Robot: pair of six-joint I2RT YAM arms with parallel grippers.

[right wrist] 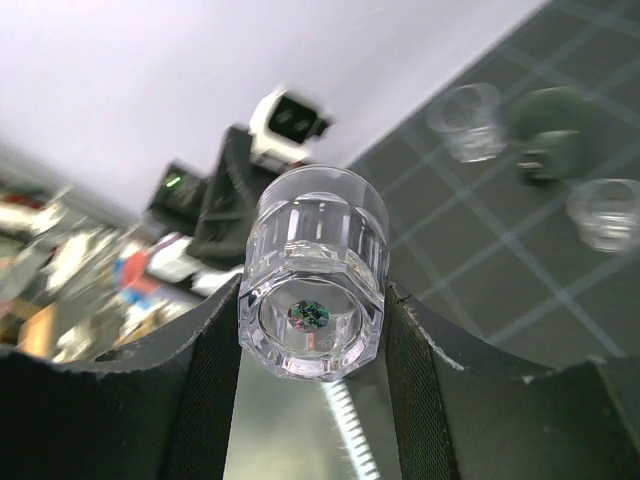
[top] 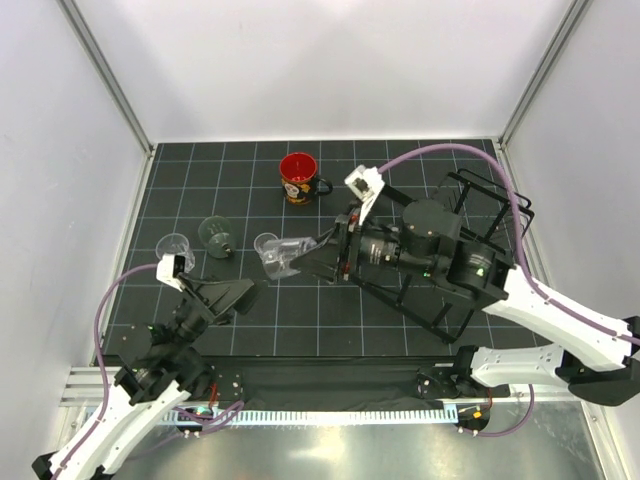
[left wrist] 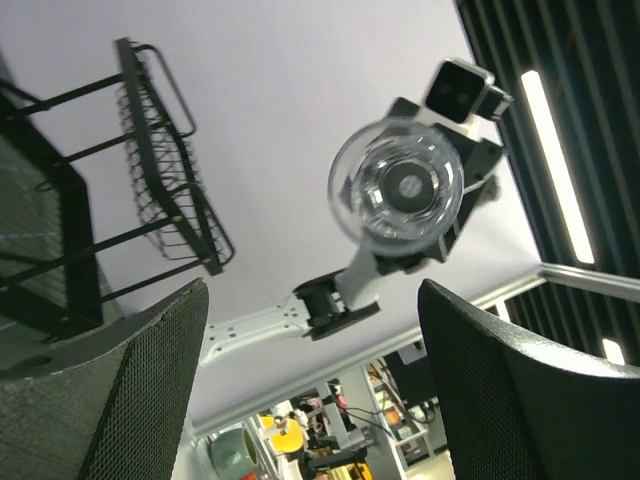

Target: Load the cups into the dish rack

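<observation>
My right gripper (top: 303,257) is shut on a clear tumbler (top: 281,259) and holds it sideways above the mat, left of the black wire dish rack (top: 470,215). In the right wrist view the tumbler (right wrist: 312,270) sits base-first between the pads (right wrist: 215,350). Another tumbler (top: 265,242) stands just behind it, one (top: 175,243) stands at the left, and a greenish wine glass (top: 216,237) lies tipped. The red-inside mug (top: 298,177) stands at the back. My left gripper (top: 228,293) is open and empty, pointing at the held tumbler (left wrist: 396,190).
The black gridded mat (top: 330,320) ends in a metal rail at the near edge. White walls close in the left, back and right. The right arm (top: 430,245) lies over the rack. The rack also shows in the left wrist view (left wrist: 165,170).
</observation>
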